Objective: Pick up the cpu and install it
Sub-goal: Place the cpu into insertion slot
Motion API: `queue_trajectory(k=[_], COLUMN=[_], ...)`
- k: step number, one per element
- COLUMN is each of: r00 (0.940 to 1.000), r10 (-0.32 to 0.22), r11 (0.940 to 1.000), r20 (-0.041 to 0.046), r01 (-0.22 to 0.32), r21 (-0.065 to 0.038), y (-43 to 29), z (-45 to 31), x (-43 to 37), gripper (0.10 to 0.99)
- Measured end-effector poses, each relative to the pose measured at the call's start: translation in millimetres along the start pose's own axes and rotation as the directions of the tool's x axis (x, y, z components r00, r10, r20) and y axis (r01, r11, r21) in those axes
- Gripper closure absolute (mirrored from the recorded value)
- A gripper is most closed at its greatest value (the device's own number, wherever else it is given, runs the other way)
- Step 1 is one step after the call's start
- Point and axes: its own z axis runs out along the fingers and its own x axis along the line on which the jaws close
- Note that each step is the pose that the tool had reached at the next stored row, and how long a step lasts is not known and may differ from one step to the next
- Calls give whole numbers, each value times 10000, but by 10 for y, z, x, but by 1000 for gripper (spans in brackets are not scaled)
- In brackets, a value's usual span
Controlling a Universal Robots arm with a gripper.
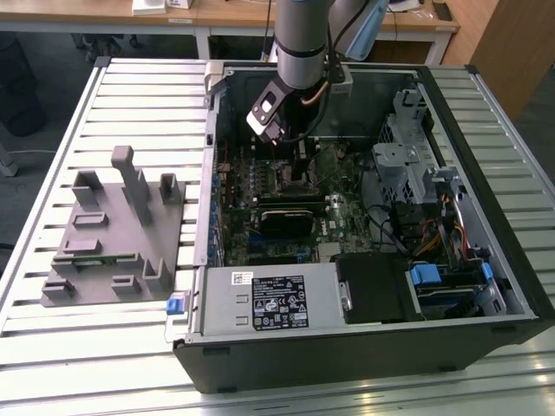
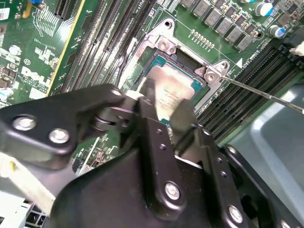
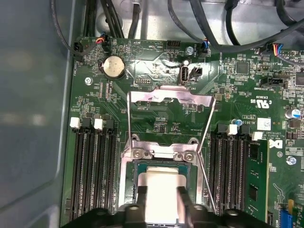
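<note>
The cpu [image 3: 161,183], a flat silver-topped square, lies level within the black-framed socket [image 3: 137,168] on the green motherboard. My gripper [image 3: 161,197] reaches down over it, and its two black fingers [image 3: 141,195] are apart above the chip. In the second wrist view the cpu [image 2: 173,88] sits beneath the same fingers [image 2: 183,114] of the gripper [image 2: 166,107]. The socket's metal load plate [image 3: 168,97] is swung open and its wire lever [image 3: 205,142] is raised. In the exterior view the gripper [image 1: 299,165] hangs inside the open computer case.
Memory slots [image 3: 92,166] flank the socket on both sides. Black cables [image 3: 209,28] run past the board's edge. Case walls [image 1: 364,347], a power supply [image 1: 269,299] and a drive cage [image 1: 408,156] hem the arm in. A grey parts fixture [image 1: 113,234] lies at the exterior view's left.
</note>
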Motion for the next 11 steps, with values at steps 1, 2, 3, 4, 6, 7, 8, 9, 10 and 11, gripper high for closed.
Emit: queue_trajectory(k=[1, 2, 3, 4, 6, 7, 8, 9, 10, 11], r00=[10000, 10000, 10000, 10000, 10000, 10000, 10000, 10000, 10000, 10000], r10=[1, 1, 2, 2, 3, 3, 3, 4, 3, 3], r11=[10000, 10000, 10000, 10000, 10000, 10000, 10000, 10000, 10000, 10000], r20=[-1, -1, -1, -1, -2, -2, -2, -2, -3, -2], r01=[-1, -1, -2, -2, -3, -3, -3, -4, -3, -3], r21=[8, 17, 24, 32, 46, 53, 59, 64, 71, 76], y=[2, 3, 4, 5, 7, 7, 8, 9, 10, 11], z=[-5, -10, -16, -21, -33, -40, -48, -56, -62, -68], x=[0, 0, 0, 0, 0, 0, 0, 0, 0, 0], gripper=[733, 792, 792, 851, 910, 910, 969, 980, 980, 980])
